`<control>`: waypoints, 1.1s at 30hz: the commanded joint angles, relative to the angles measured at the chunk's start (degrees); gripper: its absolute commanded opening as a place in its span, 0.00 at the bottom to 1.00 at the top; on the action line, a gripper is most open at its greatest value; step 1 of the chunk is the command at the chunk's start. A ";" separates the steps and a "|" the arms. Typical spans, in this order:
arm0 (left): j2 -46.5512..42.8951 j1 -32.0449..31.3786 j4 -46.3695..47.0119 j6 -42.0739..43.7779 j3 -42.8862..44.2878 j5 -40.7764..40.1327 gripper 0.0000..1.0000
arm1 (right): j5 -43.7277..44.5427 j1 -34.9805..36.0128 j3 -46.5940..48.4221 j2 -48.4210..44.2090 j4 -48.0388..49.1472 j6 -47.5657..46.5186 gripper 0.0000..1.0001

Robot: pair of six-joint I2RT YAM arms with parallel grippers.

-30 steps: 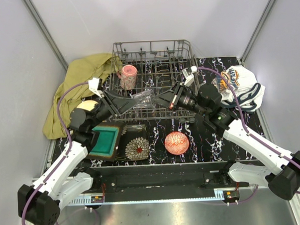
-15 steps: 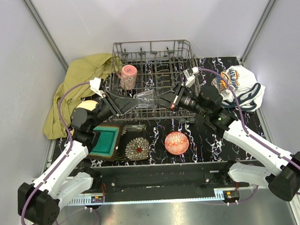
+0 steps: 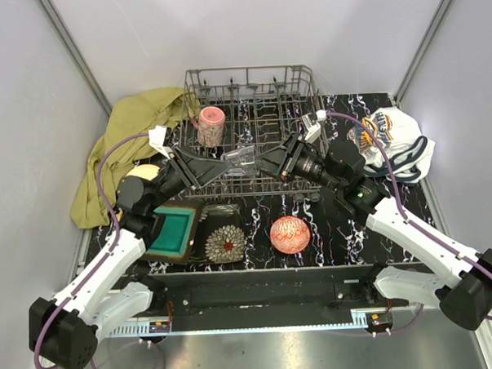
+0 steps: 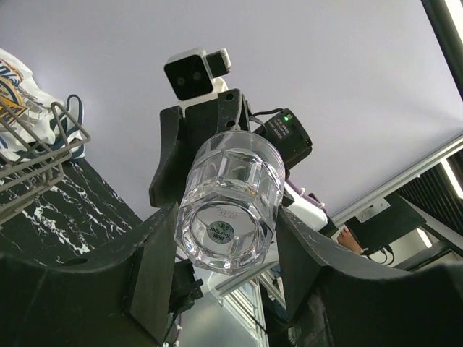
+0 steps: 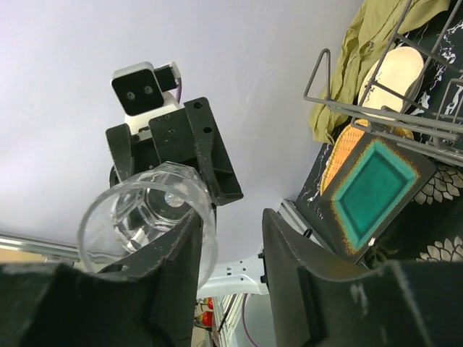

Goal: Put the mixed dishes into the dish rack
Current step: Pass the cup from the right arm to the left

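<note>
The clear glass (image 3: 243, 158) hangs in the air over the front edge of the dish rack (image 3: 250, 86), lying sideways. My left gripper (image 3: 229, 162) is shut on its base end, which fills the left wrist view (image 4: 230, 210) between the fingers (image 4: 226, 220). My right gripper (image 3: 265, 161) is open at the glass's mouth. In the right wrist view the rim (image 5: 145, 217) sits against its left finger and the gap (image 5: 231, 224) is empty. A pink cup (image 3: 212, 125) stands in the rack. The teal plate (image 3: 176, 228), dark floral plate (image 3: 225, 243), red bowl (image 3: 290, 234) and cream plate (image 3: 145, 172) lie on the table.
The olive cloth (image 3: 125, 132) lies left of the rack and the white printed cloth (image 3: 391, 137) right of it. An orange plate (image 5: 347, 141) peeks out under the teal plate. The rack's wire rim (image 5: 383, 119) is just below both grippers.
My left gripper has carried the glass a little to the right. The right gripper has opened, and its finger now meets the glass's rim.
</note>
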 commanded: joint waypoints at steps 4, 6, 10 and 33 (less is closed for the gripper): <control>0.14 -0.32 4.79 -0.47 4.10 0.45 0.00 | 0.43 -0.53 -0.49 -1.21 2.29 -0.51 0.54; 0.31 -0.32 3.23 0.41 4.63 0.54 0.00 | 0.69 -0.88 -0.84 -1.56 2.20 -0.60 0.56; 0.40 -0.32 -0.21 3.92 5.77 0.45 0.00 | 1.05 -1.76 -1.45 -3.58 1.94 -1.04 0.63; 8.13 7.50 -30.05 27.86 24.46 -0.06 0.00 | 0.34 -14.94 -8.83 -17.99 -8.34 -1.92 0.65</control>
